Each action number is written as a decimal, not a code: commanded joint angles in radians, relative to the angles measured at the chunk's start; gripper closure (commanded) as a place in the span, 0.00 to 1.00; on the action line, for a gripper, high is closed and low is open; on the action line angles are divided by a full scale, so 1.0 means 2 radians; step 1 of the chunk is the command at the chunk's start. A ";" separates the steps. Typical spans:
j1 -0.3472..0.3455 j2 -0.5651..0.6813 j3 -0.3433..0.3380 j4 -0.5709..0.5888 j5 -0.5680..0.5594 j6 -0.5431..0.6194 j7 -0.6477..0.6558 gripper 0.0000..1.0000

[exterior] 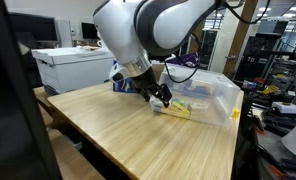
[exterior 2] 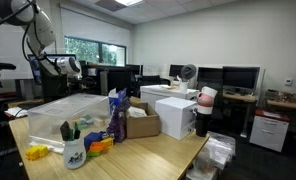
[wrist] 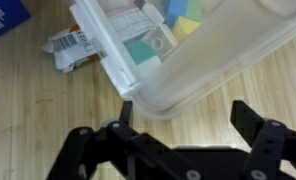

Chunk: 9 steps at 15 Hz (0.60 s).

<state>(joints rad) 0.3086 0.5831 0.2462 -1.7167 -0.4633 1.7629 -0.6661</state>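
Note:
My gripper [wrist: 180, 116] is open, its two black fingers [wrist: 254, 122] spread wide with nothing between them. It hangs just above the wooden table [wrist: 248, 80], at the rounded corner of a clear plastic bin [wrist: 193, 70]. The bin holds yellow, blue and green blocks [wrist: 184, 18]. In an exterior view the gripper [exterior: 160, 96] is low over the table beside the bin [exterior: 210, 92], near a yellow object [exterior: 178, 110]. A white packet with a barcode [wrist: 72, 47] lies on the table by the bin's edge.
A blue bag [exterior 2: 118, 113], a cardboard box [exterior 2: 143, 123] and a white box [exterior 2: 176, 115] stand along the table's edge. A white mug with tools [exterior 2: 75, 151] and yellow items [exterior 2: 38, 152] are at the near end. Desks with monitors fill the room behind.

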 commanded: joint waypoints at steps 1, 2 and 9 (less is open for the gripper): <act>0.005 0.008 0.001 0.012 -0.022 -0.007 -0.028 0.00; 0.007 0.009 -0.001 0.014 -0.028 -0.008 -0.029 0.00; 0.014 0.021 -0.003 0.024 -0.051 -0.008 -0.042 0.00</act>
<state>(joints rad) 0.3270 0.6088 0.2450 -1.6908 -0.5342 1.7629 -0.7073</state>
